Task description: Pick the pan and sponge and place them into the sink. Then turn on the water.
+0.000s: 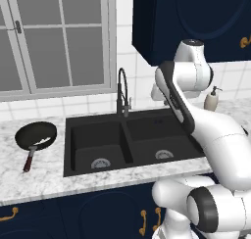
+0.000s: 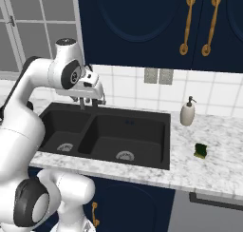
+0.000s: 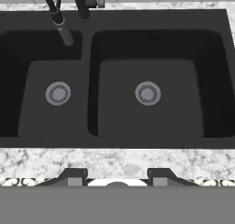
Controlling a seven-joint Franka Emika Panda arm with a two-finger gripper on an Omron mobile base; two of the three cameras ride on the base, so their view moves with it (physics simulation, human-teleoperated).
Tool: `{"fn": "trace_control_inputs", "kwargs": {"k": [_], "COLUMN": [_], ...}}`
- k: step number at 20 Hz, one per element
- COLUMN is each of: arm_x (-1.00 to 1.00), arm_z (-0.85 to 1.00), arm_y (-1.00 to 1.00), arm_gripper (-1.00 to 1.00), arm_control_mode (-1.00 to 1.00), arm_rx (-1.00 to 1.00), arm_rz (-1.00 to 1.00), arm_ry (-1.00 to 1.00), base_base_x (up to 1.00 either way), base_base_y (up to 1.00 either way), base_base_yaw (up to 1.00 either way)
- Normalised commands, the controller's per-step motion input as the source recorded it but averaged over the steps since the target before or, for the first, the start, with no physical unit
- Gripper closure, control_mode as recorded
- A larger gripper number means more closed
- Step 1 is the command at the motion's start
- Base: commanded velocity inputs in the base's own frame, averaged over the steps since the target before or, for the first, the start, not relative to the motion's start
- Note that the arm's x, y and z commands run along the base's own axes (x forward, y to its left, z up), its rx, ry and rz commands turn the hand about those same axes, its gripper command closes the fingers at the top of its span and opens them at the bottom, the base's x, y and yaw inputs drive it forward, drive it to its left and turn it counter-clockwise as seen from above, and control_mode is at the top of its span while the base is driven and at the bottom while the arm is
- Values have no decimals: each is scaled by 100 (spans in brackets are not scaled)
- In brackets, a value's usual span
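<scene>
The claw (image 3: pixel 117 175) hangs spread and empty over the black sink (image 3: pixel 87 48); frying pan (image 1: pixel 36 135) left, sponge (image 2: pixel 202 150) right (both on the table (image 1: pixel 39 177)).

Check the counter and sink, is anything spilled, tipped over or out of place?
Nothing stands out. The round black frying pan lies flat on the marble counter left of the matte black double sink, the small yellow-green sponge and beige soap bottle sit to its right, and both basins are dry.

Sink (image 2: pixel 156 155) black, 2 basins, both bare w/ metal drains. Sponge (image 2: pixel 201 150) on marble counter (image 2: pixel 213 171) right of sink, near beige soap dispenser (image 2: pixel 188 113). Gripper (image 2: pixel 90 101) over sink's front edge.
</scene>
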Motion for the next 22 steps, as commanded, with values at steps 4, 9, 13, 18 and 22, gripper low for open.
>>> {"fn": "trace_control_inputs", "kwargs": {"k": [4, 9, 13, 18, 22], "arm_x": [-5, 0, 0, 14, 9], "arm_z": [-19, -38, -18, -30, -38], "arm_y": [42, 100, 100, 100, 100], "arm_gripper": [-100, -100, -100, -100, -100], "arm_control_mode": [-100, -100, -100, -100, -100], "arm_rx": [0, -6, -5, -2, -6], "arm_rz": [0, 0, 0, 0, 0], "arm_ry": [0, 0, 2, 13, 7], "base_base_x": [0, 0, 0, 0, 0], "base_base_y": [0, 0, 0, 0, 0], "base_base_yaw": [0, 0, 0, 0, 0]}}
